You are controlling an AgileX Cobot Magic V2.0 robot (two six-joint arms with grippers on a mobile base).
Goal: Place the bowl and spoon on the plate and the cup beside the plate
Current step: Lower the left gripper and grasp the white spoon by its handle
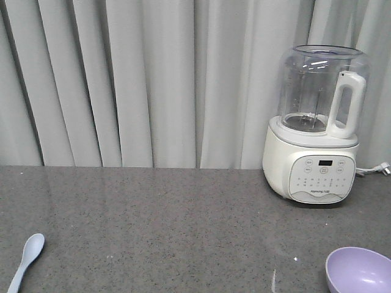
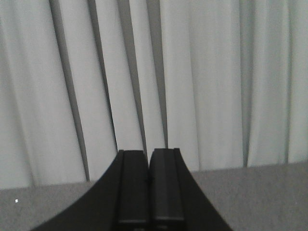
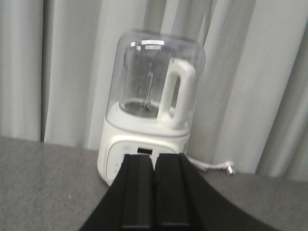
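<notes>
We find the bowl (image 1: pixel 360 271) at the lower right edge of the front view, lavender and cut off by the frame. The spoon (image 1: pixel 27 259) lies at the lower left edge, scoop up-frame and handle running out of the bottom. The two are well apart on the grey countertop (image 1: pixel 171 213). We see neither the plate nor the cup in any view, so we cannot say where they sit.

In the left wrist view the left gripper (image 2: pixel 148 161) has its fingers pressed together with nothing between them. The right gripper (image 3: pixel 154 166) looks the same in its own view, closed and empty. Both point toward the back of the counter, not down at any task item.

We judge that no part of the arrangement has been done. The main risk is reaching for items that sit at or beyond the frame edges. A badly placed grasp could push the glossy bowl away or slide the flat spoon along the surface. Closed fingers would also have to spread before any pick.

The white blender (image 3: pixel 151 106) stands directly ahead of the right gripper, its cord (image 3: pixel 216 167) trailing to the right. A forward swing on that side could strike it. The pale curtain (image 1: pixel 153 79) hangs behind everything.
</notes>
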